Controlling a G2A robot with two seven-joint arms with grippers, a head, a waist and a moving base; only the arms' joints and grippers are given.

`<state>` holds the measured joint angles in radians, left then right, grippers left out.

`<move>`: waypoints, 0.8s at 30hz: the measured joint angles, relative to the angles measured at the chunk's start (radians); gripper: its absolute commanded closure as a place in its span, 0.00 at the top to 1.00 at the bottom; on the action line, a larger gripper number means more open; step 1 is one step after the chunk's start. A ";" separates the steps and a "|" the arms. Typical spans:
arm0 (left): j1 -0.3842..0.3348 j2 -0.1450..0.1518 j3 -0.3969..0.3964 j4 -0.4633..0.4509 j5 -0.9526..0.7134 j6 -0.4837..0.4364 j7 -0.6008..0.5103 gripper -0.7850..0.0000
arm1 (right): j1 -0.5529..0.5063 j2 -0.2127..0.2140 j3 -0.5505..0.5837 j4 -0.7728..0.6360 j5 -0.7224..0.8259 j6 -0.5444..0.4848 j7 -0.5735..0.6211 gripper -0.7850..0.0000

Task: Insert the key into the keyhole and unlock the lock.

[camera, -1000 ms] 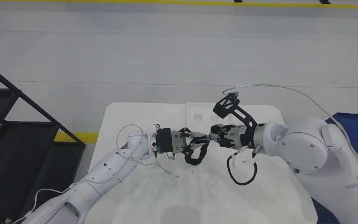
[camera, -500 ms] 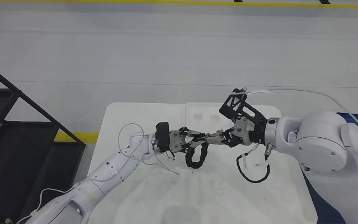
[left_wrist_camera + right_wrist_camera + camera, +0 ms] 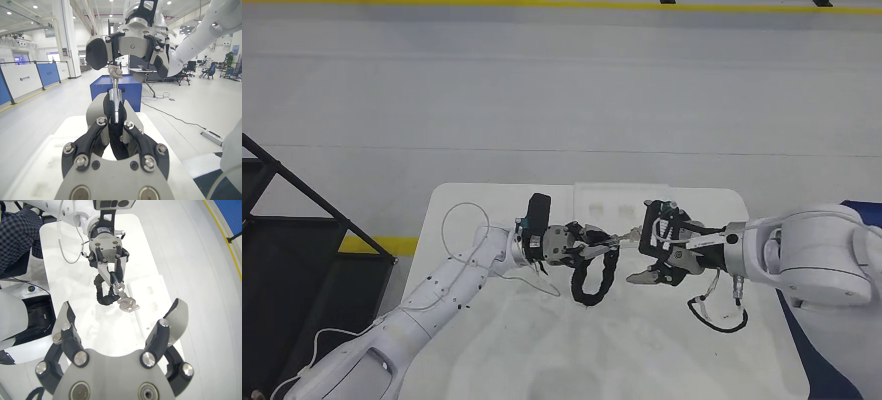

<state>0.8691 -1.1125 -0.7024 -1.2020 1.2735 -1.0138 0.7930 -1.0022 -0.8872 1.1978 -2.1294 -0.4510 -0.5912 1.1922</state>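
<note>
My left gripper point(image 3: 585, 244) is clamped on the lock point(image 3: 114, 106), its two fingers pressed against the chrome barrel from either side, holding it up above the middle of the table point(image 3: 492, 340). The barrel points right, toward my other arm. The key point(image 3: 127, 304) sits in the keyhole at the barrel's end, blade in and flat head sticking out to the right. The lock's black cable point(image 3: 592, 282) hangs in a loop from the barrel on the near side; whether it touches the tabletop I cannot tell. My right gripper point(image 3: 642, 256) is level with the lock and just right of it, facing it, fingers spread wide apart and holding nothing. In the left wrist view the key's head lies close beside one of its dark pads point(image 3: 96, 54), while the other pad is well off to the side; I cannot tell whether the near pad touches the head. In the right wrist view the head lies just ahead of the open fingers. A white foam tray point(image 3: 607, 200) with small recesses lies on the table's far side, beyond both grippers.
</note>
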 measured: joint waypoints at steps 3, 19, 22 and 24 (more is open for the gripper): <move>-0.005 -0.002 -0.003 -0.002 -0.019 0.001 -0.017 0.00 | -0.007 0.001 0.000 0.008 0.005 0.014 -0.007 1.00; -0.008 -0.030 -0.016 0.047 -0.055 0.014 -0.060 0.00 | -0.015 0.002 -0.045 -0.019 -0.076 -0.043 -0.024 1.00; -0.008 -0.034 -0.021 0.052 -0.053 0.015 -0.062 0.00 | -0.012 0.003 -0.057 -0.025 -0.107 -0.049 -0.035 1.00; -0.007 -0.036 -0.023 0.052 -0.048 0.015 -0.065 0.00 | -0.012 0.003 -0.062 -0.030 -0.133 -0.049 -0.048 1.00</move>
<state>0.8619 -1.1488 -0.7254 -1.1504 1.2259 -0.9991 0.7283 -1.0137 -0.8840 1.1360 -2.1591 -0.5840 -0.6406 1.1442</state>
